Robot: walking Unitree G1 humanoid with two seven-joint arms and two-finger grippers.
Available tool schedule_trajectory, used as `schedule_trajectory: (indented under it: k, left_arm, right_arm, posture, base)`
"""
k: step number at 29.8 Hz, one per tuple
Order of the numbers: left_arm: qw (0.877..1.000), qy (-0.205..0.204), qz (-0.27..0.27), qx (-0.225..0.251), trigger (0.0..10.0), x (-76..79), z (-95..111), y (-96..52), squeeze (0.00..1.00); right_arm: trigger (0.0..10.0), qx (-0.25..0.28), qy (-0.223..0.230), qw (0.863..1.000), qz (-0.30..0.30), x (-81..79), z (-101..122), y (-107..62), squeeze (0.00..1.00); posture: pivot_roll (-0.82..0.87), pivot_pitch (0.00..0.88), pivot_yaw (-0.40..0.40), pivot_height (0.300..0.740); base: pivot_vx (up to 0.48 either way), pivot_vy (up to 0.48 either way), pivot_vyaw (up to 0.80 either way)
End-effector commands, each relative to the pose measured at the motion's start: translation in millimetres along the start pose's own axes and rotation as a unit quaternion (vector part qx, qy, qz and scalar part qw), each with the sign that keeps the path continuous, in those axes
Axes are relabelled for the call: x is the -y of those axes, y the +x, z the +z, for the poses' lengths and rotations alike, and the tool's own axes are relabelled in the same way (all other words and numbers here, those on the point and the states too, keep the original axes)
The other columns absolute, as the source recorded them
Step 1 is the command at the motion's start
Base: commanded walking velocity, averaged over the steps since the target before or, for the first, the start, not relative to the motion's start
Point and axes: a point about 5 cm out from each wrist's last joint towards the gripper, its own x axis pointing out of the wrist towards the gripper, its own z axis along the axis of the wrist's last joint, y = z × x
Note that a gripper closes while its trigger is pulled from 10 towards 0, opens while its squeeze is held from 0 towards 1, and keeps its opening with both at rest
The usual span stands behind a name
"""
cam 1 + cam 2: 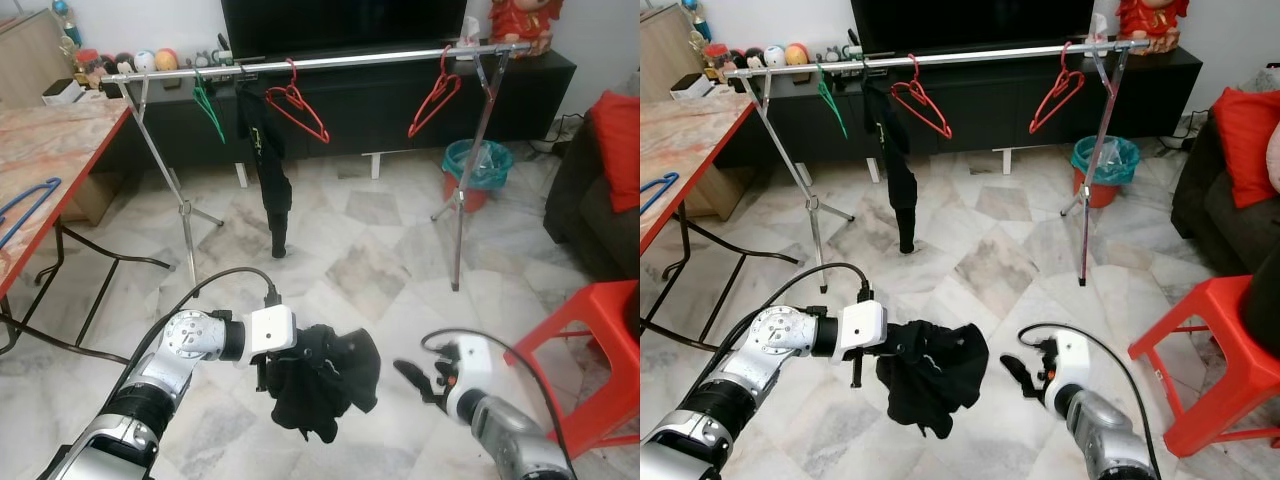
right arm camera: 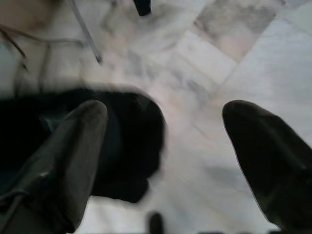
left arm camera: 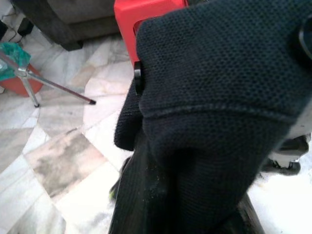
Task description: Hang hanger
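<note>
The room had a glossy marble floor (image 1: 370,250) of pale tiles veined grey and brown, with a long black TV cabinet (image 1: 400,95) against the far wall. Before it stood a chrome clothes rail (image 1: 330,62) on thin tripod legs, carrying a green wire hanger (image 1: 208,108), two red hangers (image 1: 296,108) (image 1: 436,96) and a limp black garment (image 1: 268,170) hung beside the green one. A blue hanger (image 1: 25,205) lay on the marble-patterned, red-edged bench (image 1: 50,150) to the left. A red plastic stool (image 1: 590,350) stood at right. No writing could be read anywhere. The left gripper (image 1: 290,365) was well above the floor, its fingers clamped on a bunched black cloth (image 1: 325,385) (a coarse knit weave, seen close in the left wrist view). The right gripper (image 1: 420,380) hovered just beside the cloth, its blunt black fingers (image 2: 73,161) spread wide and holding nothing.
</note>
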Motion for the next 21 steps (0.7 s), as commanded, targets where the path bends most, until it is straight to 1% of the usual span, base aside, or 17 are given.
schedule_trajectory:
  k: [1, 2, 4, 5, 6, 7, 8, 9, 11, 12, 13, 15, 17, 18, 19, 21]
  left_arm:
    - [1.0, 0.003, -0.005, -0.013, 10.0, 4.9, -4.8, -2.7, 0.0]
    - [1.0, 0.003, -0.003, -0.016, 10.0, 5.5, -6.0, -2.6, 0.0]
    - [1.0, 0.003, 0.001, -0.022, 10.0, 6.2, -7.7, -2.5, 0.0]
    - [1.0, 0.003, 0.002, -0.023, 10.0, 6.1, -7.8, -2.6, 0.0]
    - [1.0, 0.004, 0.005, -0.025, 10.0, 6.1, -8.0, -2.5, 0.0]
    - [1.0, 0.004, 0.005, -0.025, 10.0, 6.1, -8.0, -2.5, 0.0]
    - [1.0, 0.003, 0.006, -0.025, 10.0, 6.2, -8.2, -2.3, 0.0]
    - [1.0, 0.003, 0.009, -0.025, 10.0, 5.6, -7.9, -2.3, 0.0]
    - [1.0, 0.004, 0.011, -0.024, 10.0, 4.9, -7.1, -1.9, 0.0]
    - [1.0, 0.005, 0.013, -0.023, 10.0, 4.5, -6.7, -1.7, 0.0]
    - [1.0, 0.005, 0.013, -0.023, 10.0, 4.5, -6.7, -1.7, 0.0]
    - [1.0, 0.005, 0.016, -0.02, 10.0, 2.9, -5.2, -0.9, 0.0]
    - [1.0, 0.004, 0.019, -0.014, 10.0, 1.7, -3.3, -0.2, 0.0]
    - [1.0, 0.004, 0.019, -0.014, 10.0, 1.7, -3.3, -0.2, 0.0]
    - [1.0, 0.005, 0.02, -0.013, 10.0, 1.2, -2.6, 0.4, 0.0]
    - [1.0, 0.005, 0.02, -0.012, 10.0, 1.0, -1.9, 1.0, 0.0]
  right_arm:
    - [10.0, 0.026, 0.05, 0.998, -0.004, 3.3, 10.6, -1.1, 0.0]
    - [10.0, 0.033, 0.076, 0.997, -0.005, 4.3, 13.2, -1.4, 0.0]
    - [10.0, 0.043, 0.112, 0.993, 0.001, 4.6, 17.1, -1.9, 0.0]
    - [10.0, 0.044, 0.113, 0.993, 0.004, 4.0, 17.5, -2.1, 0.0]
    - [10.0, 0.036, 0.111, 0.993, 0.02, -0.8, 15.2, -2.7, 0.0]
    - [10.0, 0.036, 0.111, 0.993, 0.02, -0.8, 15.2, -2.7, 0.0]
    - [10.0, 0.026, 0.103, 0.994, 0.032, -5.6, 11.5, -3.3, 0.0]
    - [10.0, 0.012, 0.11, 0.993, 0.045, -10.4, 4.9, -3.6, 0.0]
    - [10.0, -0.01, 0.123, 0.991, 0.059, -15.1, -3.9, -3.9, 0.0]
    - [10.0, -0.021, 0.129, 0.989, 0.065, -17.0, -7.6, -4.2, 0.0]
    - [10.0, -0.021, 0.129, 0.989, 0.065, -17.0, -7.6, -4.2, 0.0]
    - [10.0, -0.049, 0.177, 0.979, 0.088, -24.0, -20.2, -5.1, 0.0]
    - [10.0, -0.076, 0.211, 0.969, 0.104, -28.5, -30.2, -6.1, 0.0]
    - [10.0, -0.076, 0.211, 0.969, 0.104, -28.5, -30.2, -6.1, 0.0]
    - [10.0, -0.07, 0.232, 0.965, 0.102, -29.2, -34.5, -5.9, 0.0]
    - [10.0, -0.063, 0.256, 0.961, 0.088, -26.2, -38.8, -4.5, 0.0]
  posture:
    - [-0.06, 0.0, 0.075, 0.74]
    - [-0.06, 0.0, 0.075, 0.74]
    - [-0.06, 0.0, 0.073, 0.74]
    - [-0.06, 0.0, 0.073, 0.74]
    - [-0.07, 0.0, 0.07, 0.74]
    - [-0.07, 0.0, 0.07, 0.74]
    - [-0.07, 0.0, 0.069, 0.74]
    - [-0.07, 0.0, 0.067, 0.74]
    - [-0.07, 0.0, 0.066, 0.74]
    - [-0.07, 0.0, 0.066, 0.74]
    - [-0.07, 0.0, 0.066, 0.74]
    - [-0.07, 0.0, 0.062, 0.74]
    - [-0.07, 0.0, 0.061, 0.74]
    - [-0.07, 0.0, 0.061, 0.74]
    - [-0.07, 0.0, 0.06, 0.74]
    - [-0.07, 0.0, 0.06, 0.74]
  base:
    - [0.0, 0.0, 0.0]
    - [0.0, 0.0, 0.0]
    - [0.0, 0.0, 0.0]
    - [0.0, 0.0, 0.0]
    - [0.0, 0.0, 0.0]
    - [0.0, 0.0, 0.0]
    - [0.0, 0.0, 0.0]
    - [0.0, 0.0, 0.0]
    - [0.0, 0.0, 0.0]
    - [0.0, 0.0, 0.0]
    - [0.0, 0.0, 0.0]
    - [0.0, 0.0, 0.0]
    - [0.0, 0.0, 0.0]
    - [0.0, 0.0, 0.0]
    - [0.0, 0.0, 0.0]
    - [0.0, 0.0, 0.0]
